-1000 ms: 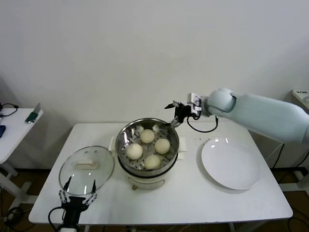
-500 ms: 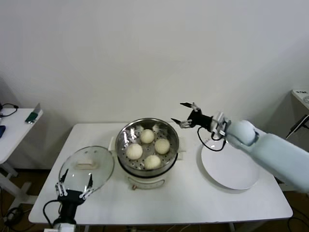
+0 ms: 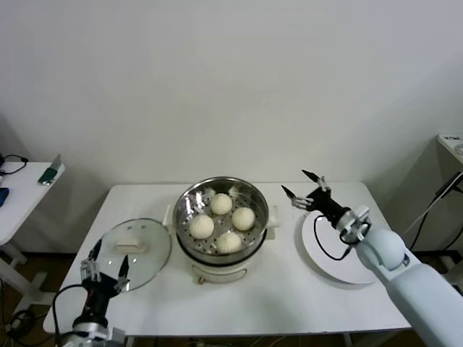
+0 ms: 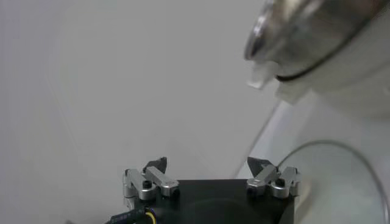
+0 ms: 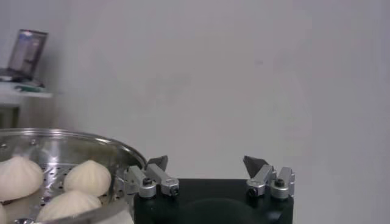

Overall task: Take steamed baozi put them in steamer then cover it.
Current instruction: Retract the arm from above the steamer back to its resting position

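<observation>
Head view: four baozi [image 3: 222, 222] fill the steamer [image 3: 221, 217], so the cover [image 3: 131, 254] comes next. Left gripper [image 3: 105, 260] nears it, right gripper [image 3: 307, 189] hangs over the plate [image 3: 346, 269]; both jaws apart, empty.

The steamer [image 3: 221, 217] is shiny perforated steel; the buns [image 3: 243, 217] look smooth, matt dough. The lid [image 3: 130, 254] is clear glass. Plate [image 3: 340, 253] glossy, tabletop [image 3: 275, 296] matt white.

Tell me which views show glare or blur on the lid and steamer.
Head view: sharp, pale reflections streak the glass lid and the steamer rim shines. Left wrist view: steamer close and blurred. Right wrist view: baozi slightly soft, no glare.
</observation>
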